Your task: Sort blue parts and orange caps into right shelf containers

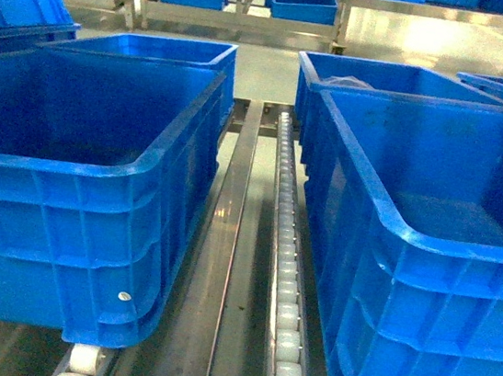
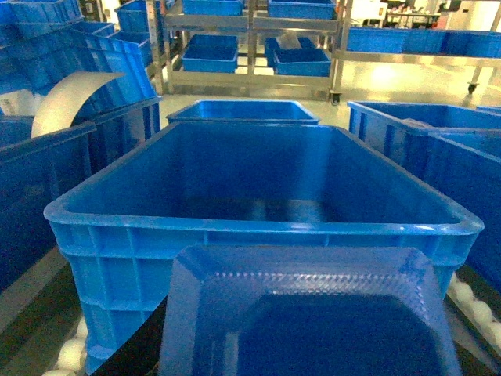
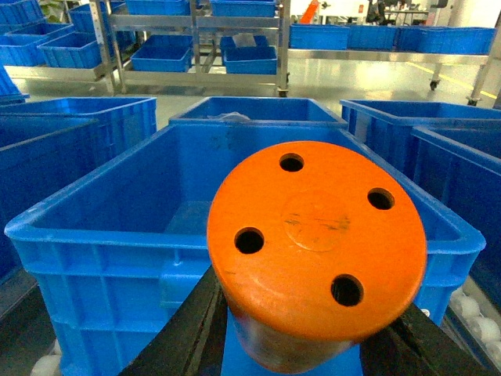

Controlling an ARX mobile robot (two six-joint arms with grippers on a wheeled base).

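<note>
Right wrist view: right gripper [image 3: 309, 345] clamped on an orange cap [image 3: 317, 243], dark fingers [image 3: 188, 333] showing either side of its lower body; cap's round end face fills the middle of the view, four small holes in it, faint scuffs at its centre; cap held above the near rim of a large blue crate [image 3: 94, 235], whose inside shows only bare blue floor; a second crate [image 3: 258, 110] just behind it, something pale just behind its near rim, left of the middle, too small to name; more crates to either side; steel racks with smaller blue bins [image 3: 250, 59] across the back.

Left wrist view: left gripper [image 2: 305, 368] at the bottom edge, holding a blue part [image 2: 305, 313], a translucent blue tray-like piece with bevelled corners and a dimpled rim; fingers mostly hidden under it; part sits in front of the near wall of a big blue crate [image 2: 258, 235]; white rollers [image 2: 70, 354] visible beneath the crate's corners.

Head view: neither gripper nor arm in sight; two rows of crates, left crate [image 1: 72, 211] and right crate [image 1: 423, 294], apart, with a metal rail and a line of white rollers [image 1: 284, 276] running between them.
</note>
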